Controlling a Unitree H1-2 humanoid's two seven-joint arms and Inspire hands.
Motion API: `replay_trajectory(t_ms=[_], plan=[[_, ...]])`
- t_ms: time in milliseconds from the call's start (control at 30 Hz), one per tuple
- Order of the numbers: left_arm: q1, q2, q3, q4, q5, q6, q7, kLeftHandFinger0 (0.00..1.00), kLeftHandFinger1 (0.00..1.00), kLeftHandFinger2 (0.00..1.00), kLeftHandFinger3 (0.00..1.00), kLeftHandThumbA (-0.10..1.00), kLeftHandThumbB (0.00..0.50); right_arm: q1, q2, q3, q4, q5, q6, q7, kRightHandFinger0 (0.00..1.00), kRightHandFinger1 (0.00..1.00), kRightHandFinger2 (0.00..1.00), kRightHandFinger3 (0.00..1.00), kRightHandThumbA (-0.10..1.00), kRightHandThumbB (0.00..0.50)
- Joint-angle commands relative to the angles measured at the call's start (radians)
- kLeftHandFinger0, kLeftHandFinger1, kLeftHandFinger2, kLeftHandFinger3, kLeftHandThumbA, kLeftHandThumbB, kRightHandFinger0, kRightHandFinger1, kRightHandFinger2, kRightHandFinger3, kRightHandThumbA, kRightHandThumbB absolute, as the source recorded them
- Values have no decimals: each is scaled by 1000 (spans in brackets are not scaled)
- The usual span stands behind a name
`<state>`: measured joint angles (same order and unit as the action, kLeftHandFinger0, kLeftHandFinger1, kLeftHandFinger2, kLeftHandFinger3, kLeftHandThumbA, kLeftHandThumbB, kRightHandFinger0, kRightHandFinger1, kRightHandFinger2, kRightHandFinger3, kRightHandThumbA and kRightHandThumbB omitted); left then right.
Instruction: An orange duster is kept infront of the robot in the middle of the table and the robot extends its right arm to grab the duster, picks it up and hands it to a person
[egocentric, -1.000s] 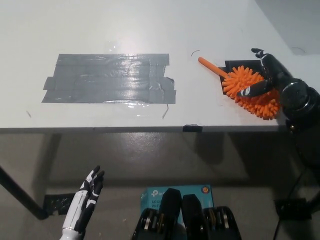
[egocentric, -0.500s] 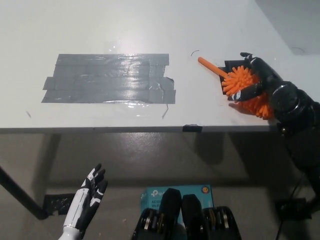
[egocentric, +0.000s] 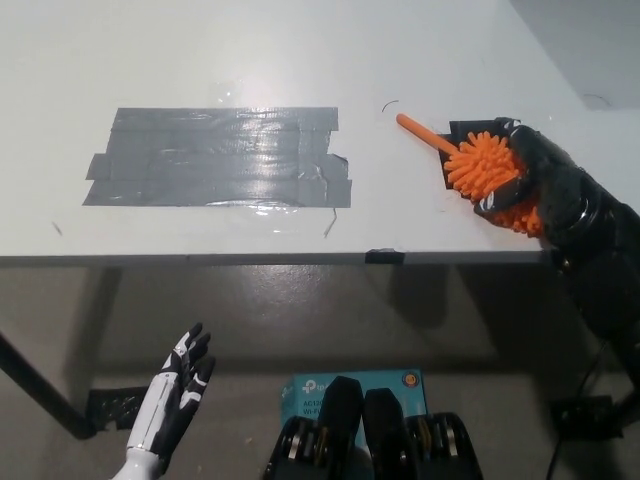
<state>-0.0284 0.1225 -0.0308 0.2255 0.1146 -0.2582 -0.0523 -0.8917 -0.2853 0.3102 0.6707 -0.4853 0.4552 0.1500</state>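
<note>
Here the orange duster (egocentric: 487, 170) is partly covered by the black right hand (egocentric: 530, 175) at the desk's (egocentric: 300, 60) right edge, its far bristles hidden. The white left hand (egocentric: 172, 400) is held open below.

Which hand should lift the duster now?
Right: the black right hand is open over the orange duster on the table. The white left hand hangs open below the table edge.
</note>
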Motion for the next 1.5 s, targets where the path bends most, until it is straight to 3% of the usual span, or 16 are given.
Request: replay_trajectory(t_ms=[0,567,633,667,700,733,767,800,833,867,900,1000,1067,1300,1333,1467], plan=[[-18,10,4,-27,5,-3,8,1000,1000,1000,1000,884,135,-68,-15,11,21,-30,-35,-40,1000,1000,1000,1000,983,464],[-53,14,10,-3,6,-18,13,996,1000,1000,1000,887,138,-120,-4,110,154,-35,-26,57,1000,1000,1000,1000,847,405],[-58,12,12,0,-2,-17,10,992,1000,1000,1000,890,146,-120,-1,107,162,-21,-35,61,1000,1000,1000,1000,750,398],[-58,12,12,-1,-2,-16,10,989,1000,1000,1000,893,141,-125,6,98,185,-1,-41,75,934,903,954,1000,534,367],[-60,13,12,0,1,-21,12,981,1000,1000,1000,894,131,-135,11,117,224,4,-67,123,653,627,688,1000,314,308],[-62,14,13,1,2,-22,12,977,1000,1000,1000,894,128,-137,14,147,244,-15,-85,143,491,636,754,1000,44,259],[-63,14,13,0,2,-20,11,975,1000,1000,1000,894,127,-138,18,172,258,-34,-96,149,489,631,702,921,-78,283],[-64,13,13,0,1,-18,10,975,1000,1000,1000,894,127,-137,18,190,266,-45,-110,149,581,737,755,860,-96,254],[-64,13,13,-4,-1,-13,9,974,1000,1000,1000,891,120,-133,18,218,275,-62,-133,154,696,815,812,894,-99,203],[-62,13,13,-14,-2,-3,6,975,1000,1000,1000,888,115,-129,20,248,288,-78,-154,168,639,748,776,1000,-100,177],[-62,14,12,-18,-2,-1,4,974,1000,1000,1000,885,108,-129,22,262,300,-81,-160,172,473,555,596,1000,-100,161],[-64,17,14,-20,-6,-8,2,970,1000,1000,1000,870,85,-144,33,274,369,-70,-173,177,127,279,436,1000,-100,164],[-75,21,15,-17,-6,-4,0,957,1000,1000,1000,870,91,-153,28,273,383,-69,-179,175,247,392,522,1000,-100,145],[-95,26,20,-8,-17,-7,-5,942,1000,1000,1000,869,79,-146,7,247,380,-59,-221,138,177,369,477,1000,-100,122],[-94,26,19,-10,-17,-5,-5,920,1000,1000,1000,864,74,-141,5,243,373,-58,-222,130,225,411,503,953,-100,110],[-95,25,22,-12,-28,-2,-10,906,994,1000,1000,842,63,-131,2,200,377,-34,-229,89,196,393,457,766,-100,121]])
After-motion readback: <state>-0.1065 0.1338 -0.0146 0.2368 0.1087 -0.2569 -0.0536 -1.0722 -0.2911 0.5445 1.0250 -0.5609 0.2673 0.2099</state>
